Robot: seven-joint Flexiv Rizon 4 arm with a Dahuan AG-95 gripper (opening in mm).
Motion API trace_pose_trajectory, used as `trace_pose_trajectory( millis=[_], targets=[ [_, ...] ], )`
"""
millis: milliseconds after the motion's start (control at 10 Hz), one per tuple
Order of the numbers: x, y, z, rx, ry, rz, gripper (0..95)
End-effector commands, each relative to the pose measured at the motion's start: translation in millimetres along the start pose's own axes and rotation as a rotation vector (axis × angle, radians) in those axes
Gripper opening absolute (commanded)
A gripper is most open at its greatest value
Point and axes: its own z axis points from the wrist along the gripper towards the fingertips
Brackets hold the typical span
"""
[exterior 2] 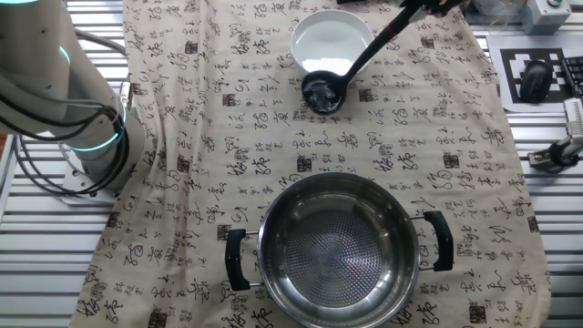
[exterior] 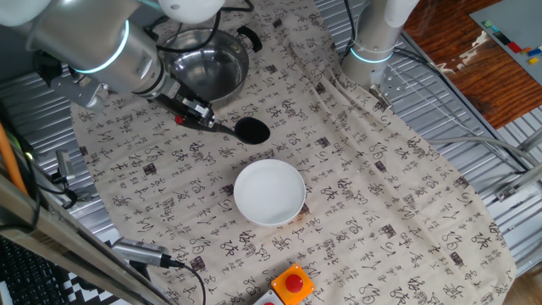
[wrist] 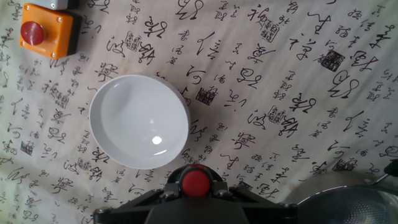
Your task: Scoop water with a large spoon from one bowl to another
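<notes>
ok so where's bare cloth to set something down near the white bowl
Open cloth lies on the far side of the white bowl from the orange button box, wide and unbroken in the hand view. It is crowded between the bowl and the steel pot, where the ladle hangs in the hand.

- Round steel pot (exterior 2: 339, 247): shiny polished metal, dimpled floor
- Plain white bowl (wrist: 138, 121): smooth, glossy
- Black ladle (exterior 2: 324, 92): sheeny plastic look
- Beige printed tablecloth (exterior: 373, 203): matt cloth, wrinkled
</notes>
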Motion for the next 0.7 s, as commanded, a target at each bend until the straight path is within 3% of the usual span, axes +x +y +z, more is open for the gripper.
trace_pose_trajectory(
  millis=[100, 700],
  targets=[
    [0.2, -1.7, 0.5, 0.002, 0.001, -0.004, 0.0],
    [7.6, -15.5, 3.6, 0.003, 0.001, -0.032, 0.0]
  ],
)
